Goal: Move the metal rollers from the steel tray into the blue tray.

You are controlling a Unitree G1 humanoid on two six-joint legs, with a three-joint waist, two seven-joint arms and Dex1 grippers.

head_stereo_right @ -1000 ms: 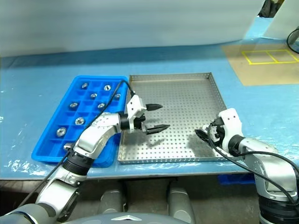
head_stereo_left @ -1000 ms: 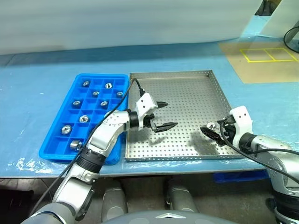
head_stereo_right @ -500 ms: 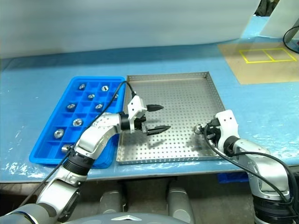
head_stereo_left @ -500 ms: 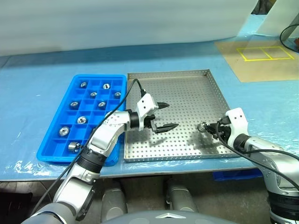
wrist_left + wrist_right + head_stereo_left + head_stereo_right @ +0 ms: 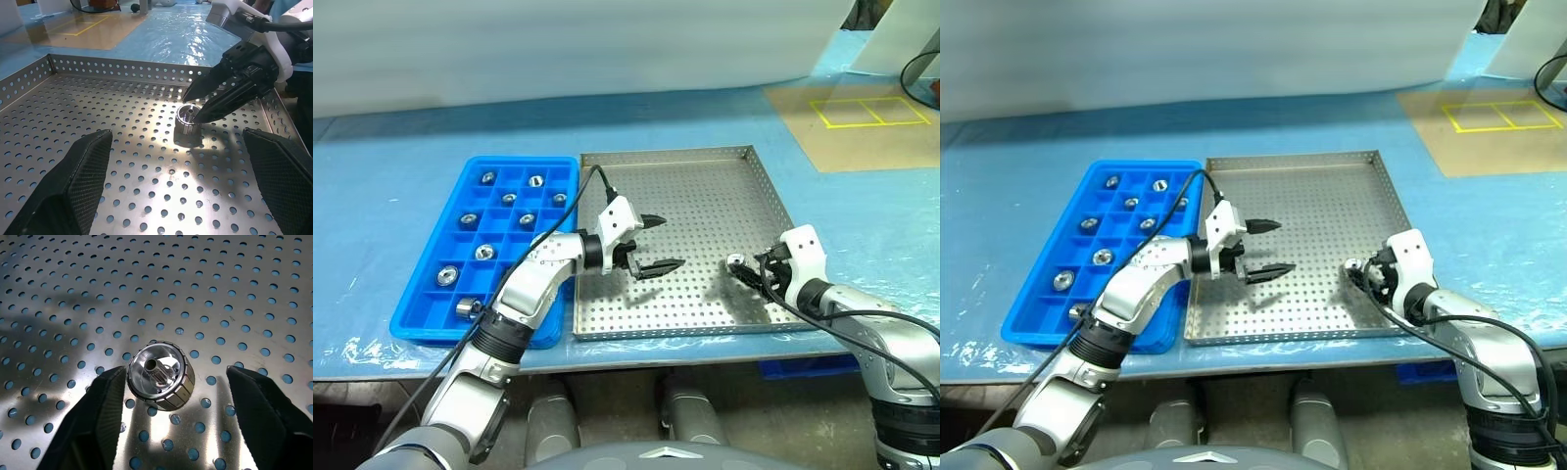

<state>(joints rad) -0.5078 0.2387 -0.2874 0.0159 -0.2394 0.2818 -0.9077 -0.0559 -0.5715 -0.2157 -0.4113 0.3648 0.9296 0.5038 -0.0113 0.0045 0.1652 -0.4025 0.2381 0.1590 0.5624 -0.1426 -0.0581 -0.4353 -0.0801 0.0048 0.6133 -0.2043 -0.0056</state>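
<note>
- Left gripper [image 5: 658,243] hovers level, pointing toward the robot's right, its black fingers spread wide with nothing between them.
- Right gripper [image 5: 172,382] angles forward and down, jaws parted; one finger [image 5: 100,411] seems to touch something.

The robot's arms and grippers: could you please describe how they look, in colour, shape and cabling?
Both arms have silver-grey rounded segments with black joint rings. Each ends in a white wrist block carrying two black pointed fingers, the left gripper and the right gripper. In the left wrist view the finger pads show a fine woven texture. A thin black cable loops to each wrist.
</note>
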